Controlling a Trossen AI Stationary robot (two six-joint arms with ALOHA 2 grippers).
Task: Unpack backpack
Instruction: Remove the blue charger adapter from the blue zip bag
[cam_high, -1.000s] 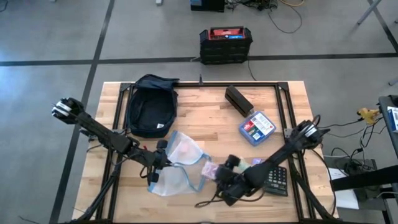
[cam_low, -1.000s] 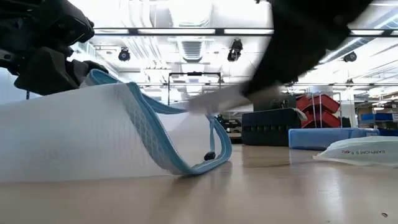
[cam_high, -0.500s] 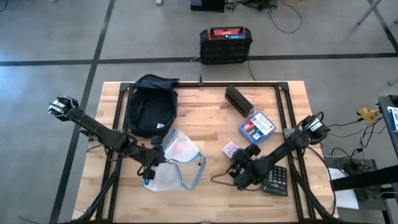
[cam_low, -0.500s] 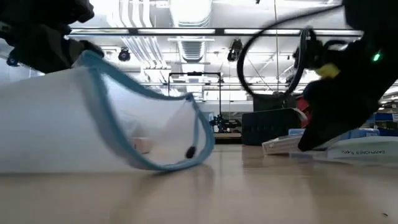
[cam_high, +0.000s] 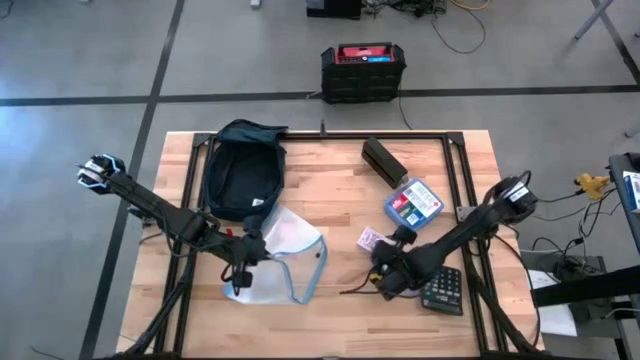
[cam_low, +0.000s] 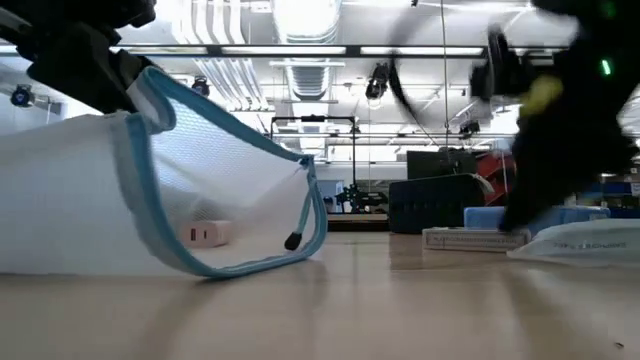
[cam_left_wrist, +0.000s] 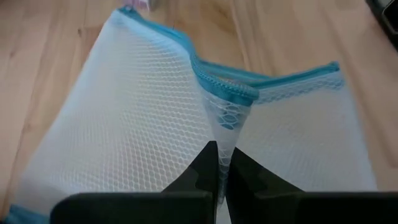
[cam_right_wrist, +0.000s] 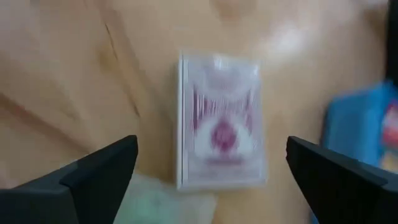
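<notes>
The dark navy backpack (cam_high: 243, 180) lies flat at the table's far left. Near it lies a white mesh pouch (cam_high: 281, 256) with blue trim, its bottom on the table and its mouth gaping toward the right; a small white item (cam_low: 205, 233) lies inside. My left gripper (cam_high: 240, 276) is shut on the pouch's mesh. A pink-backed card pack (cam_high: 370, 240) lies flat on the wood. My right gripper (cam_right_wrist: 214, 180) hovers open just near of the pack, one finger on either side and apart from it. My left gripper pinches a gathered fold of the mesh between its two fingers, just behind the blue zipper edge (cam_left_wrist: 224, 115). In the low view that held edge (cam_low: 145, 90) is raised off the table. The rest of the pouch slopes down and lies on the wood.
A blue box with a red label (cam_high: 413, 204) and a black oblong box (cam_high: 384, 161) lie at the far right. A calculator (cam_high: 444, 290) and a black cable (cam_high: 352, 290) sit near my right arm. A black crate (cam_high: 363, 70) stands on the floor beyond.
My right gripper has drawn back from the pouch's mouth toward the table's right edge. The card pack has come with it and now lies flat on the wood. My left gripper has shifted slightly toward the left edge, dragging the pouch along with its mouth held raised.
</notes>
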